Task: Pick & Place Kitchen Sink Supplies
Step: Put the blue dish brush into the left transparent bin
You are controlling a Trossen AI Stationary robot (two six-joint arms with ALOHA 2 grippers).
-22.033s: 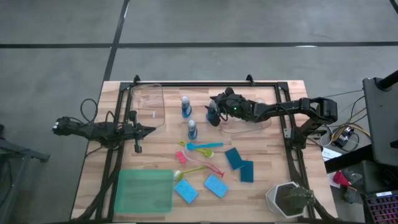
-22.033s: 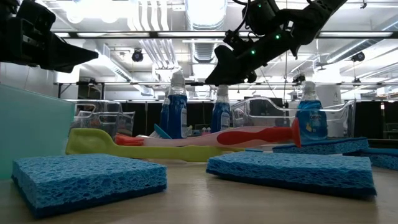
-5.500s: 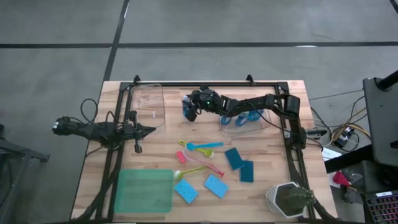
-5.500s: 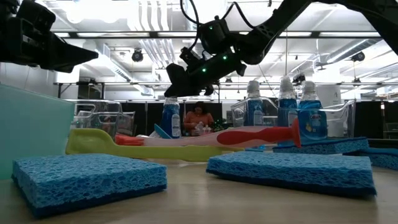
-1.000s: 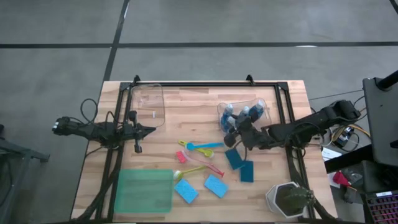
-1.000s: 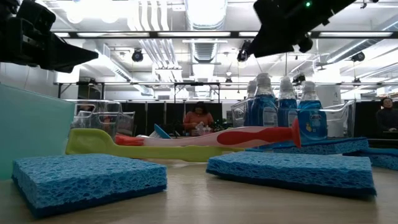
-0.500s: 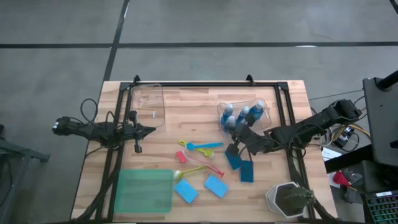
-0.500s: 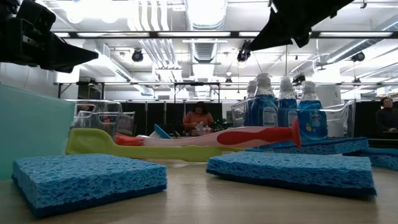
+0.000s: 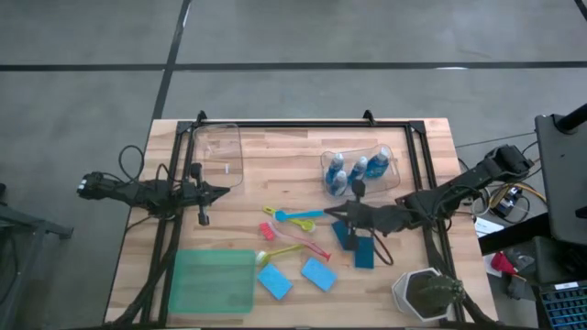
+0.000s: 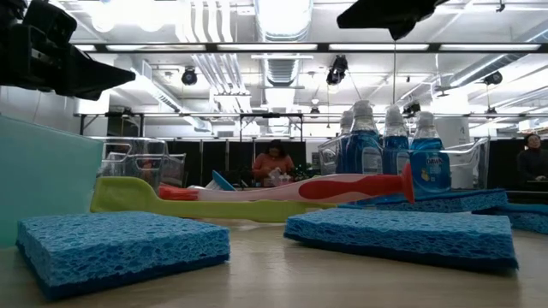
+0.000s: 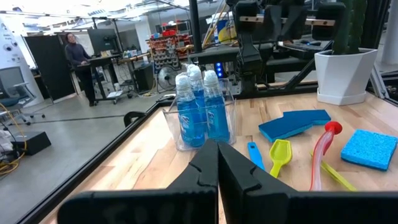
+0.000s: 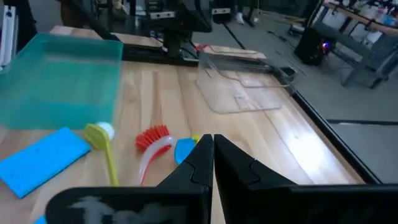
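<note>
The bottle part of the job looks finished: the small blue bottles with pale caps (image 9: 356,171) all stand together inside the clear plastic bin (image 9: 386,153) on the right half of the wooden worktop (image 9: 275,151). In the high view three caps are plain and a fourth is hard to separate; the left wrist view shows them packed touching one another.

Everything else is still loose on the wood. The thin blue, yellow-green and pink brushes (image 9: 295,218) lie in a scatter near the middle. Two darker teal flat rectangular sponges (image 9: 362,251) lie just beside each other under the right arm, and two lighter blue flat sponges (image 9: 317,273) lie nearer the translucent green tray (image 9: 213,282), which appears to hold nothing. A second clear plastic bin (image 9: 218,154) at the left rear also looks unfilled.

The right gripper (image 9: 330,214) hangs above the worktop between the brushes and the teal sponges, its fingers pressed together on nothing. The left gripper (image 9: 220,192) waits at the left side beside the unfilled bin, fingers likewise pressed together and carrying nothing.

By this reckoning roughly a third is done; the brushes and all four sponges remain to be sorted, and the right arm is drawing back toward the right side, leaving the brushes untouched.
</note>
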